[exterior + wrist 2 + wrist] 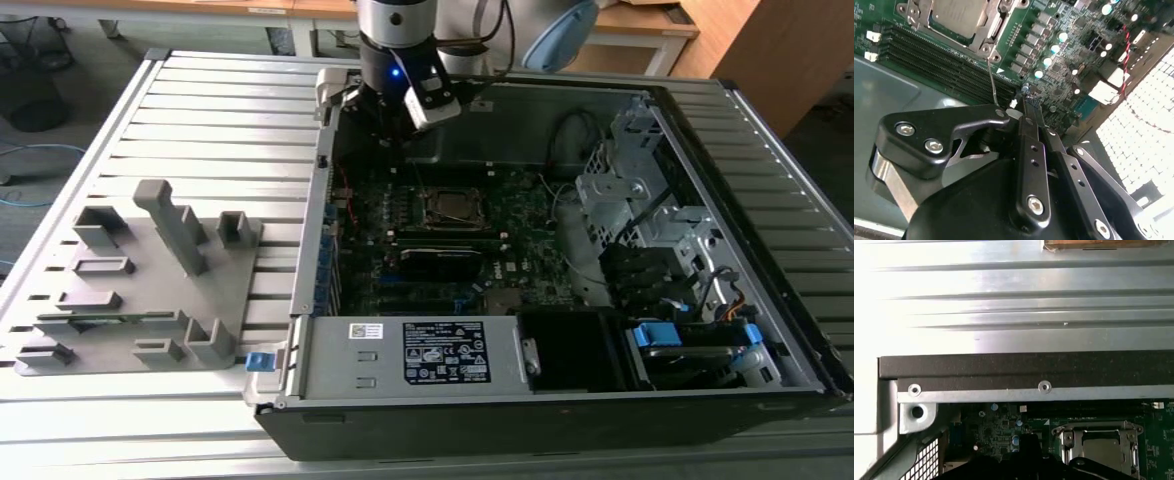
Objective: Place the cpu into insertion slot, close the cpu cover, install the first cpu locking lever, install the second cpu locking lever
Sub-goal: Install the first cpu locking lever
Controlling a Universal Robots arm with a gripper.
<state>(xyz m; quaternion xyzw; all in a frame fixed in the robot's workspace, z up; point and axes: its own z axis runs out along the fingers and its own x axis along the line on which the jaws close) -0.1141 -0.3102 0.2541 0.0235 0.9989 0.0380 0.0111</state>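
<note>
While the open computer case (534, 425) lies on the slatted metal table (214, 130), it holds the green motherboard (534, 235) flat on its floor, a labelled power supply box (414, 355) along its near wall and a metal drive cage (627, 190) at the exterior view's right. Near the middle of the board sits the insertion slot (427, 210), and in it the cpu (956, 17) lies flat, silver top up, its edges square with the socket. Over it the cpu cover (990, 29) lies down, framing the chip through its window. From one socket corner a thin locking lever (992, 80) runs as a straight wire, its long axis pointing at the gripper (1024, 102). That gripper hangs over the far part of the board at the exterior view's left, its fingers drawn narrow together, the lever's free end just beside them; whether they touch it cannot be told.
</note>
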